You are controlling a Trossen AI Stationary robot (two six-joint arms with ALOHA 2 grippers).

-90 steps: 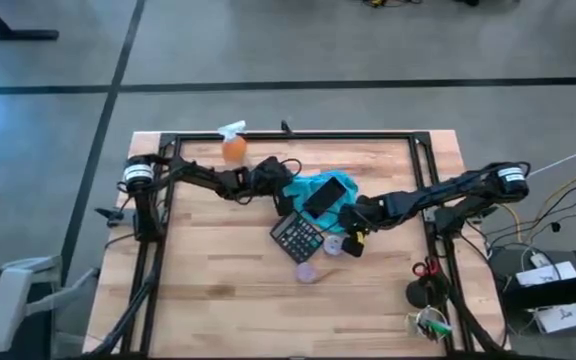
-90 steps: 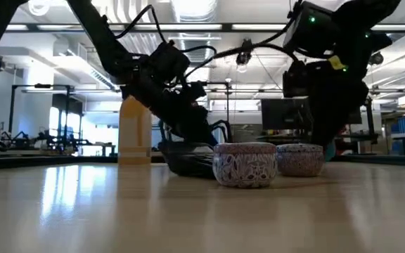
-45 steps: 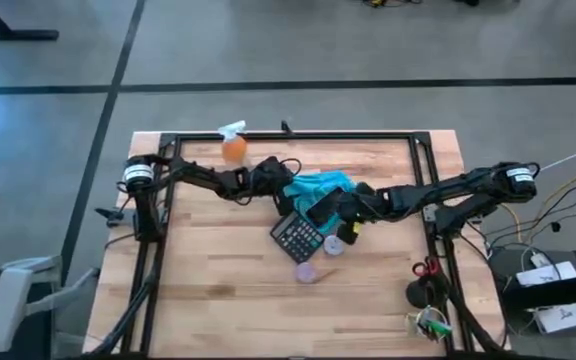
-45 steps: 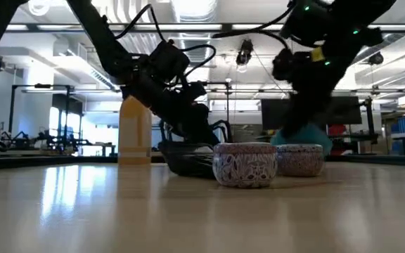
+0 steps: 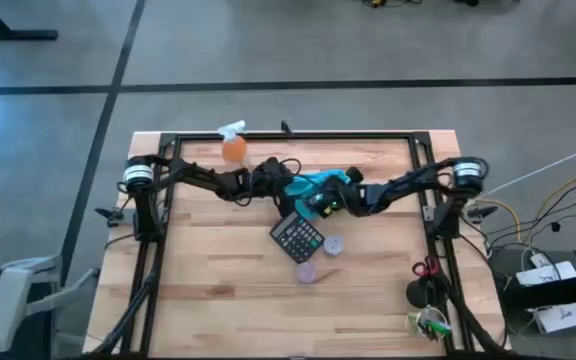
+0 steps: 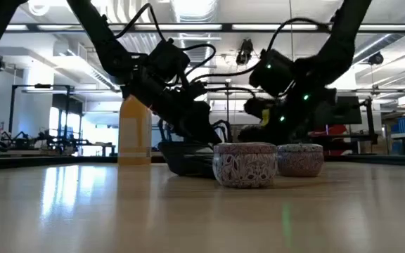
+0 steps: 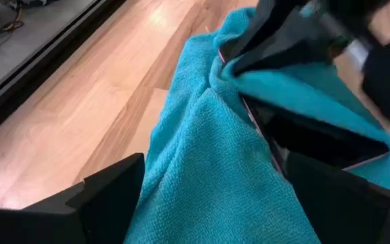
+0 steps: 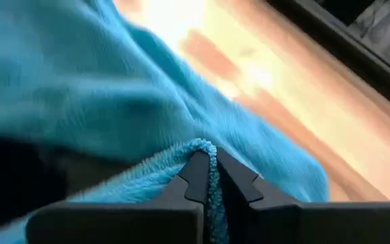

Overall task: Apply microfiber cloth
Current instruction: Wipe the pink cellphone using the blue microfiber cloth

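Observation:
The teal microfiber cloth (image 5: 313, 183) lies bunched at the table's middle, draped over a dark phone (image 7: 317, 139) whose one part shows under a fold. My left gripper (image 5: 286, 195) comes from the table's left. Its fingers (image 7: 114, 196) stand wide apart with cloth between them and the phone just beyond. My right gripper (image 5: 324, 200) reaches in from the right and is shut on the cloth just above the phone; the left wrist view also shows this right gripper (image 7: 283, 27). My left gripper (image 7: 215, 163) has cloth between its two fingers, slanting down from the table's left. The cloth (image 7: 202, 156) hides part of the phone. My right gripper (image 8: 212, 163) pinches a fuzzy edge of the cloth (image 8: 205, 146) at its fingertips, slanting down from the table's right. From there the cloth falls slack over the phone.
A black calculator (image 5: 296, 238) lies just near of the cloth, with two small patterned tins (image 5: 333, 243) (image 5: 306, 272) beside it. An orange spray bottle (image 5: 233, 146) stands at the far edge. Scissors (image 5: 423, 267) lie at the right. Black frame rails (image 5: 158, 250) border the table.
My right gripper has risen and travelled toward the table's left and far side, carrying the cloth's right part with it. That part was lifted, then folded over the phone, which was bare and is now mostly covered. The phone and my left gripper have stayed put.

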